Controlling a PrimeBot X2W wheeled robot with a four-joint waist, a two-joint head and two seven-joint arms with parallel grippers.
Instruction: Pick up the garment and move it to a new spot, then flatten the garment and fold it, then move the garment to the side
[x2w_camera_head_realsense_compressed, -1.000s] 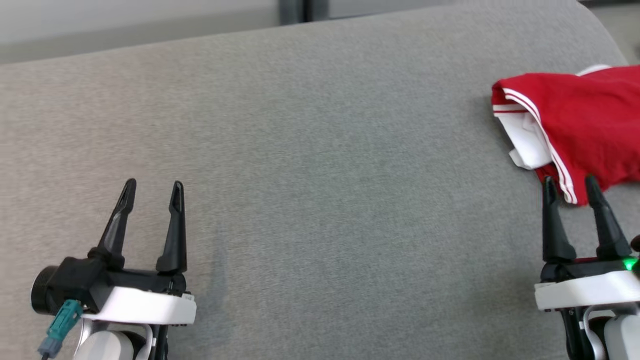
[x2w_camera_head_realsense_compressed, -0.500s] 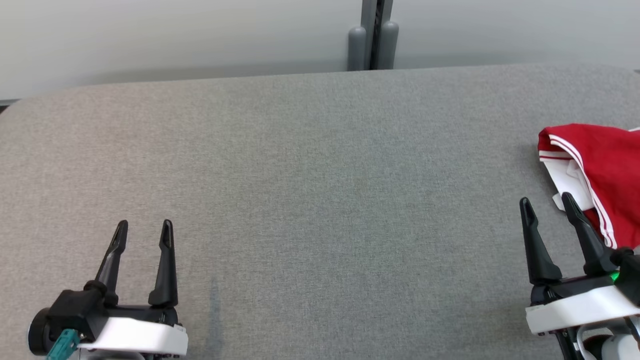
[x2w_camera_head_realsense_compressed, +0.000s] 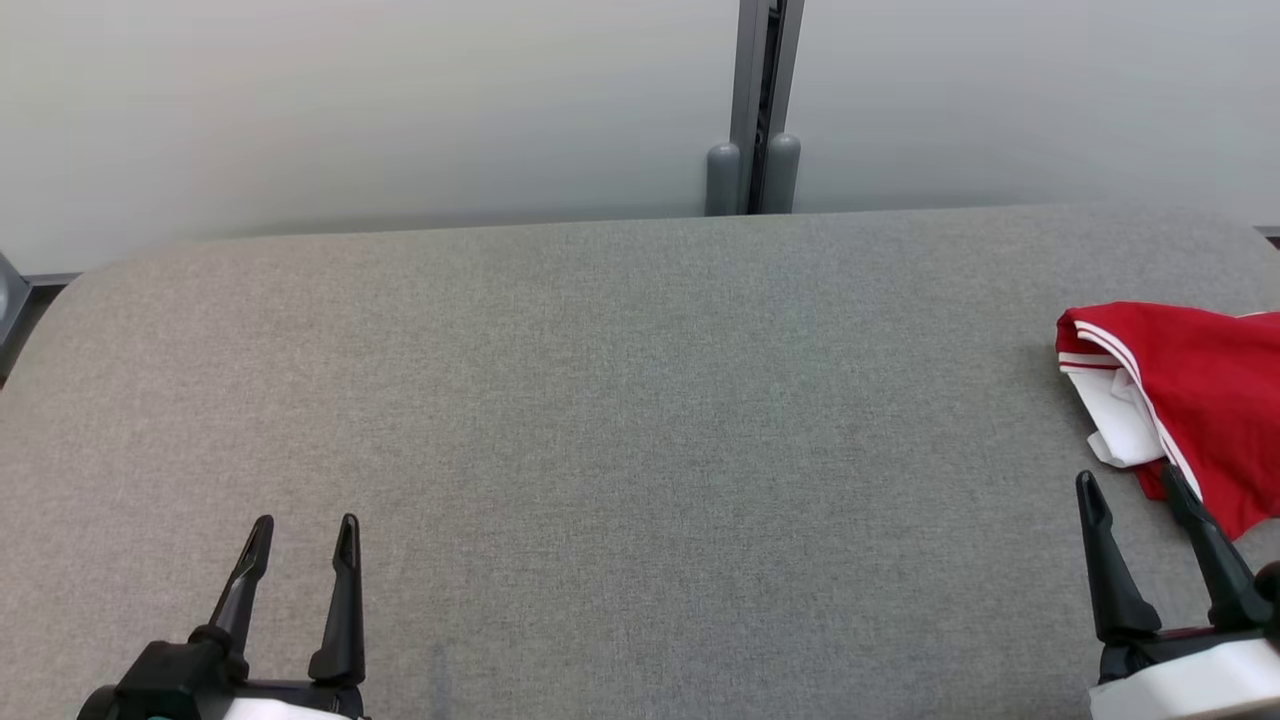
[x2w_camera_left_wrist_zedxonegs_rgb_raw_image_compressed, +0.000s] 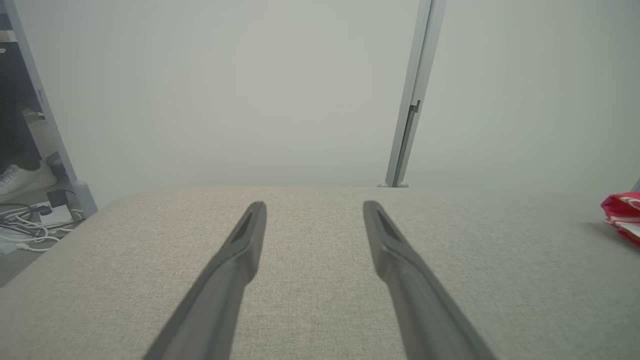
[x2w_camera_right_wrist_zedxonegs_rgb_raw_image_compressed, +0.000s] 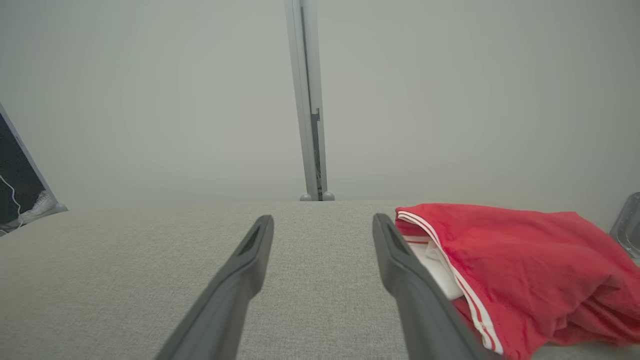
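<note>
Head view has tilted up towards the wall (x2w_camera_head_realsense_compressed: 400, 100); the things have not shifted. The garment (x2w_camera_head_realsense_compressed: 1200, 400) lies folded at the right edge of the surface (x2w_camera_head_realsense_compressed: 640, 400). The left gripper (x2w_camera_head_realsense_compressed: 305, 522) and the right gripper (x2w_camera_head_realsense_compressed: 1128, 478), which is just beside the garment, are both spread and empty. Judged: placement to the side appears done.

No legible text or labels anywhere.

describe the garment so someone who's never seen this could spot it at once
Start at the wide grey fabric-covered surface before the pale wall with its vertical grey post. Follow it to the robot's right end, where the garment lies folded in a loose bundle. It is bright red with thin white stripes along an edge and white fabric tucked inside, against plain grey all around.
</note>
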